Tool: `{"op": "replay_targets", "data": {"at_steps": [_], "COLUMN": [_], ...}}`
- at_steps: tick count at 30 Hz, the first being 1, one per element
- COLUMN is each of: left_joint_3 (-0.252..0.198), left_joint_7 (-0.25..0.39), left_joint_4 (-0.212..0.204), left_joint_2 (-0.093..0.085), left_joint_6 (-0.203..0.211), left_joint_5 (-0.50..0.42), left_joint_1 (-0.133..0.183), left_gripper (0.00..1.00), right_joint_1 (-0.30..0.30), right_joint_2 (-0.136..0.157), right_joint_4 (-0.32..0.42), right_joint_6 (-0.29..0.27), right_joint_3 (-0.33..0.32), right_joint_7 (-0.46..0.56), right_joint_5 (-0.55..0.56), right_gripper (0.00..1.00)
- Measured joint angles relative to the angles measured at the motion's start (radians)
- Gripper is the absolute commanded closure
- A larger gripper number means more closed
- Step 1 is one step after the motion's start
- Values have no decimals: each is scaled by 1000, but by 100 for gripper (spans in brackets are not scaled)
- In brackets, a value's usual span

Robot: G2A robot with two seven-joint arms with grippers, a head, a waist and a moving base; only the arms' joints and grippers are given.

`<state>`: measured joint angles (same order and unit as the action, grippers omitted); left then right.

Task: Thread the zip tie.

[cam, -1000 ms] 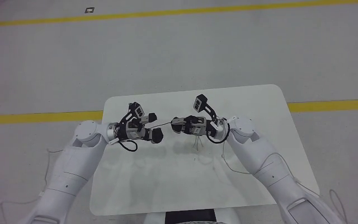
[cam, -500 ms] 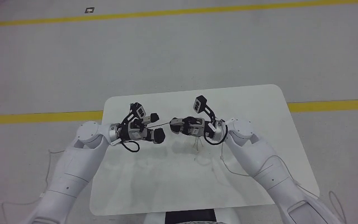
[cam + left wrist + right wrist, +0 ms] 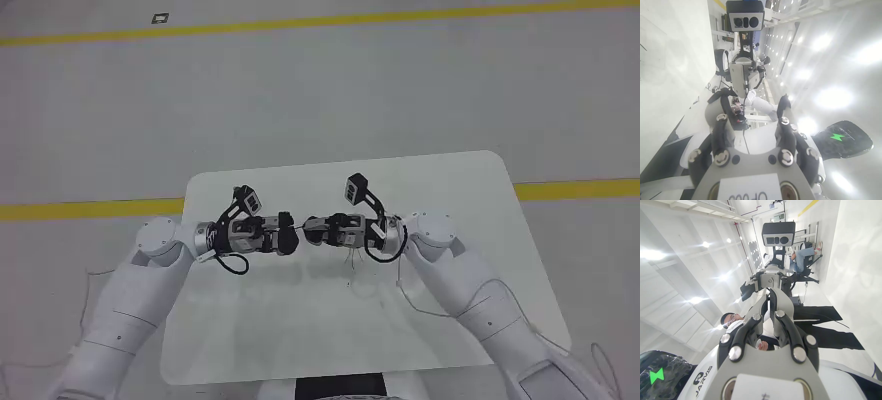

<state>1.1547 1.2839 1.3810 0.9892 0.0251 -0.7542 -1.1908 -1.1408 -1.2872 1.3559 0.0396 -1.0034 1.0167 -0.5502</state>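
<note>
Above the middle of the white table (image 3: 440, 190) the two grippers meet tip to tip. My right gripper (image 3: 310, 232) (image 3: 769, 294) has its fingers pressed together, shut on a thin black zip tie (image 3: 745, 140). The tie runs from the right gripper (image 3: 744, 89) straight into the gap between the spread fingers of my left gripper (image 3: 752, 98) and on toward its palm. The left gripper (image 3: 288, 230) (image 3: 770, 285) is open, one finger on each side of the tie. I cannot make out the tie's head.
A few thin dark strands (image 3: 350, 262) lie on the table just below the right wrist. The table's rounded edge runs close behind the arms; yellow floor lines lie beyond it.
My left gripper has moved right toward the right gripper, closing the gap between them. The zip tie's free end now lies between the left fingers. The right arm has hardly moved.
</note>
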Motion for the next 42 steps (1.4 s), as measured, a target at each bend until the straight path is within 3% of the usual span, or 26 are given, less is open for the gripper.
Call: {"op": "replay_targets", "data": {"at_steps": [12,31,35,40,41,42], "left_joint_3": [-3,-12,-15,-18,-18,-19], "left_joint_7": [-12,-17,-16,-14,-12,-10], "left_joint_4": [4,5,4,3,3,2], "left_joint_2": [-5,-10,-11,-13,-13,-13], "left_joint_6": [-8,-3,-2,-2,-2,-1], "left_joint_5": [-1,-4,-5,-3,-2,-2], "left_joint_1": [-6,-3,-2,-2,-2,-1], "left_gripper": [81,91,100,100,100,100], "right_joint_1": [-1,2,2,3,3,3], "right_joint_2": [4,4,5,5,5,5], "right_joint_4": [7,6,6,7,6,5], "right_joint_6": [11,4,2,0,-1,-1], "right_joint_3": [6,26,27,30,31,30], "right_joint_7": [10,9,6,5,6,6], "right_joint_5": [1,-15,-17,-18,-19,-21], "right_gripper": [100,100,100,100,59,7]}}
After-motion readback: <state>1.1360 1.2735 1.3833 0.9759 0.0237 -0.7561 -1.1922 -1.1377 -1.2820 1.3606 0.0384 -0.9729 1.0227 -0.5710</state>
